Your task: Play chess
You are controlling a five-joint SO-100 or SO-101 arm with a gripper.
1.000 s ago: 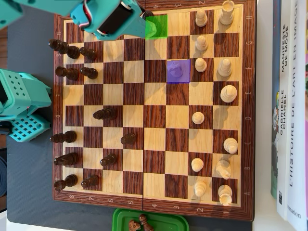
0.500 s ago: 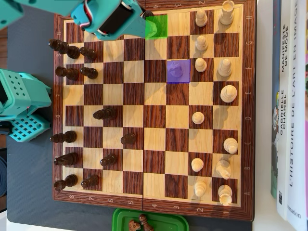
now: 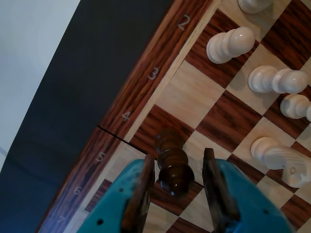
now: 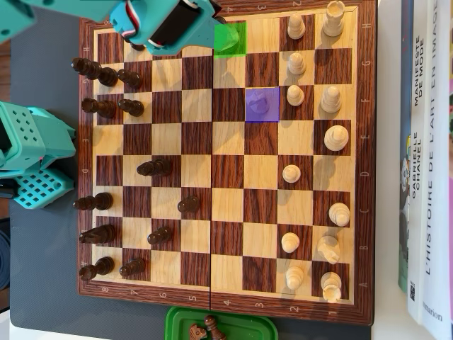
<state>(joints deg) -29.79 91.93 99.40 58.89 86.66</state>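
Note:
A dark brown pawn (image 3: 174,170) stands between my two teal, wood-tipped fingers in the wrist view, at the board's edge by the printed 4 and 5. My gripper (image 3: 178,155) is open, with a clear gap on the right side of the pawn and the left finger close to it. In the overhead view my gripper (image 4: 214,27) is at the top edge of the chessboard (image 4: 226,294), beside a green-tinted square (image 4: 231,39) that holds a pawn shape. A purple-tinted square (image 4: 262,104) lies lower right of it.
White pieces (image 3: 231,43) stand to the right in the wrist view, the nearest (image 3: 282,160) just right of my right finger. Dark pieces (image 4: 106,74) line the left of the board. A green tray (image 4: 177,324), books (image 4: 425,163) and a teal base (image 4: 28,156) surround it.

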